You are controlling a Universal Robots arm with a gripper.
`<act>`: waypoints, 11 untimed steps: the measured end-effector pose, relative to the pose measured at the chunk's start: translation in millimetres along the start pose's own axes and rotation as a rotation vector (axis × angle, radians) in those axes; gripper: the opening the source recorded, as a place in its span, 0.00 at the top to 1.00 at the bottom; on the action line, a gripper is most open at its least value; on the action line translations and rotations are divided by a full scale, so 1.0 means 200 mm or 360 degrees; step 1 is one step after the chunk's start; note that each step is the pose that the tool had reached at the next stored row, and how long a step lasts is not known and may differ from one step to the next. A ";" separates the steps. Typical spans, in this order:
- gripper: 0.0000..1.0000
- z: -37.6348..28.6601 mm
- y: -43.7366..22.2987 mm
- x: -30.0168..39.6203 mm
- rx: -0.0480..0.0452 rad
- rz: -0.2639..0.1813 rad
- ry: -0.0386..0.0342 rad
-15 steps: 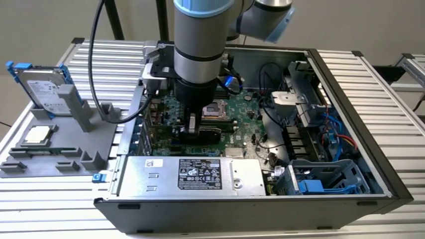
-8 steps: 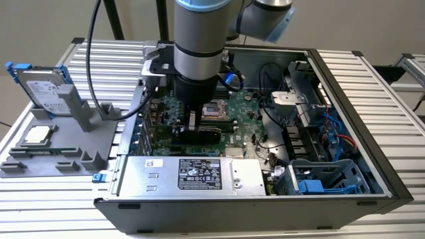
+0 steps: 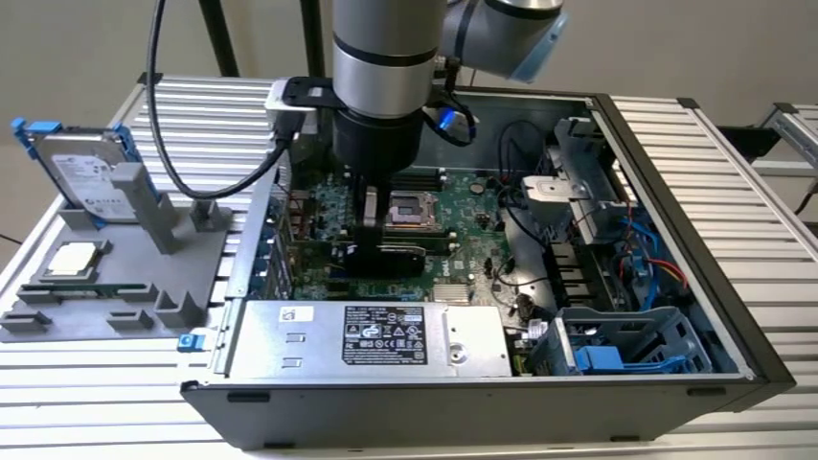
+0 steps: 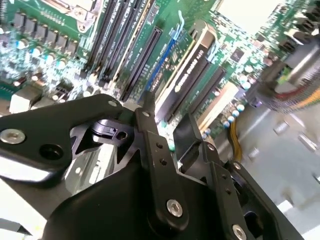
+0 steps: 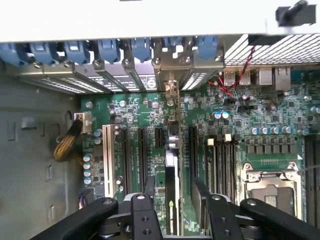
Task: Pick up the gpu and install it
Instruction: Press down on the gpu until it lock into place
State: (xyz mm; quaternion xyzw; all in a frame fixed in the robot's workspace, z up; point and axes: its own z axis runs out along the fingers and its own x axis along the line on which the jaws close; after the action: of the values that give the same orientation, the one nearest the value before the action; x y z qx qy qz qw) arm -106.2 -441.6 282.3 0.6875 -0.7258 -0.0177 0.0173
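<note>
The gpu [image 3: 398, 257] stands on edge in a slot of the green motherboard [image 3: 480, 225] inside the open computer case. In both wrist views it runs as a thin card with a black cooler [image 4: 192, 70], its silver bracket [image 5: 170, 92] at the case's rear slot row. My gripper [image 3: 371, 241] hangs straight down over it. The two black fingers [image 5: 150, 189] straddle the card [image 5: 172, 160], with a sliver of board visible on each side. The gripper [image 5: 174, 191] looks open and close around the card's top edge [image 4: 167, 114].
A grey fixture [image 3: 128, 287] on the exterior view's left holds a silver hard drive with blue rails [image 3: 83, 177] and a processor [image 3: 71, 259]. The power supply [image 3: 371, 335] borders the board at the front. The empty CPU socket [image 5: 267, 187], memory slots and cables crowd the case.
</note>
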 end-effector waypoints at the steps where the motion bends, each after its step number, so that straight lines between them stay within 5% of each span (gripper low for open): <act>1: 1.00 0.000 0.000 0.000 0.0000 0.0000 0.0000; 11: 1.00 -0.001 0.000 0.000 0.0000 0.0000 0.0000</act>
State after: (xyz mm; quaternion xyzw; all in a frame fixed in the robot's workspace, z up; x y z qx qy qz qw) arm -106.2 -441.7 282.6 0.6875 -0.7258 -0.0177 0.0174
